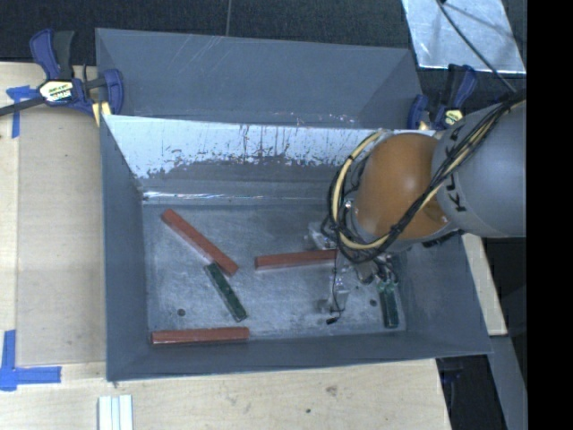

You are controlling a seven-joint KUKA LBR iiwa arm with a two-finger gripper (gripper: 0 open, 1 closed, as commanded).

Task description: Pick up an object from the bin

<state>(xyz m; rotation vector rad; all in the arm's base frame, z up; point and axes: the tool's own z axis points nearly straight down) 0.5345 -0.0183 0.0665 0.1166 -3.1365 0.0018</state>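
My gripper [337,301] hangs low over the bin floor at the right of the middle, just under the arm's orange cover. A reddish-brown flat bar [294,261] lies to its upper left, its right end running under the wrist. A short dark green bar [389,305] lies close to the gripper's right, near the bin's right wall. Nothing shows in the gripper's grasp.
A second reddish-brown bar [199,241] lies slanted at the left, with a dark green bar [226,291] at its lower end. A third reddish-brown bar [200,335] lies along the front wall. The arm and its cables cover the bin's right rear.
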